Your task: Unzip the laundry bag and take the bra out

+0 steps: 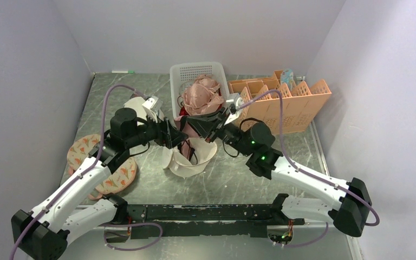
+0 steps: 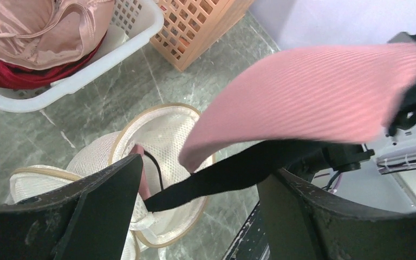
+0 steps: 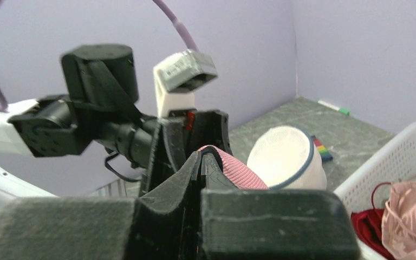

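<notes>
Nearest the left wrist lens are my left jaws. They stand wide apart and grip nothing, their dark fingers [image 2: 103, 211] filling the bottom of the view. A black strap [image 2: 222, 176] runs through the gap between them; I cannot tell whether it touches either finger. It hangs from the bra [image 2: 314, 92], a pink ribbed cup held up just above and ahead of these jaws, its far end going into the right jaws at the right edge. Directly under the left jaws lies the bag [image 2: 165, 135], cream mesh, unzipped, its halves spread open on the worktop [image 2: 11, 146]. The strap's lower end reaches down over the opening. Beyond the bag sits a white basket [image 2: 95, 67] holding a pale pink garment [image 2: 38, 32] over something red, with an orange rack [image 2: 195, 27] beside it.

From the right wrist, the right jaws are closed, pinching the bra's ribbed edge [image 3: 233, 176] at their tips. Just past them the left jaws face me, fingers spread either side of the fabric. Farther off, right of the jaws, stand a white drum bag [image 3: 287, 157] and the basket [image 3: 406, 151].

From above, both sets of jaws meet over the middle of the worktop. The bag [image 1: 184, 169] lies open just beneath them, on the side toward the bases. The basket is straight beyond the jaws, the rack beyond the right jaws. A floral pouch [image 1: 81, 151] lies partly under the left arm [image 1: 76, 187].
</notes>
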Robot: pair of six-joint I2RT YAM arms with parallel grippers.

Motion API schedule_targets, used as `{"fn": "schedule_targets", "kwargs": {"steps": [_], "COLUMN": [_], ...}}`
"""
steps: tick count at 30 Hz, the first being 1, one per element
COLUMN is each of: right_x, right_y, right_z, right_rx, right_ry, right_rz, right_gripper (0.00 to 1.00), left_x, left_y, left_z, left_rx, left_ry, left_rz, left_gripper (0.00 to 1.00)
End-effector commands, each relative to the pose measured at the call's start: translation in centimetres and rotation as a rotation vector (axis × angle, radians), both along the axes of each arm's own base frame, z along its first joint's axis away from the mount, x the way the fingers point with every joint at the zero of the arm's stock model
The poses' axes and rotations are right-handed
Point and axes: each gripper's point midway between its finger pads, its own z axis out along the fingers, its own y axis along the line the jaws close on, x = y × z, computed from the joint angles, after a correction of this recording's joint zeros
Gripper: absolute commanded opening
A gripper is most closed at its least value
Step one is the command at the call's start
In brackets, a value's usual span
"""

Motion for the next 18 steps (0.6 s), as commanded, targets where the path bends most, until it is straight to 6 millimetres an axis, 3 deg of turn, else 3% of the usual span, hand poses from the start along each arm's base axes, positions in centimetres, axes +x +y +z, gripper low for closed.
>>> {"fn": "schedule_targets", "kwargs": {"steps": [1,3,7,15,18], "right_x": [-1.1,-1.3,-1.2,-0.7,0.1], "right_y": [-1.3,-1.5,-1.4,-2.2,-2.8], "right_z": [4.8,5.3,5.5,4.4,3.3], "right_rx": [0.087,0.100,0.101,0.053,0.004], "right_ry": [-0.079,-0.090,-0.093,-0.074,-0.066], "right_rz": [0.012,0.014,0.013,-0.041,-0.099], "right_gripper": [0.00,0.00,0.00,0.00,0.02], "left_x": [0.0,-0.7,-2.1,-1.5,-1.2], "left_y": [-1.3,-2.1,-3.4,-3.9,-3.6], "left_z": [3.4,4.6,7.4,11.8,13.9], "left_rx": [-0.109,-0.163,-0.253,-0.308,-0.299], "left_ry": [-0.022,-0.039,-0.080,-0.147,-0.174], "left_rz": [-0.039,-0.101,-0.230,-0.241,-0.212], "left_gripper": [0.86,0.85,0.65,0.08,0.07]}}
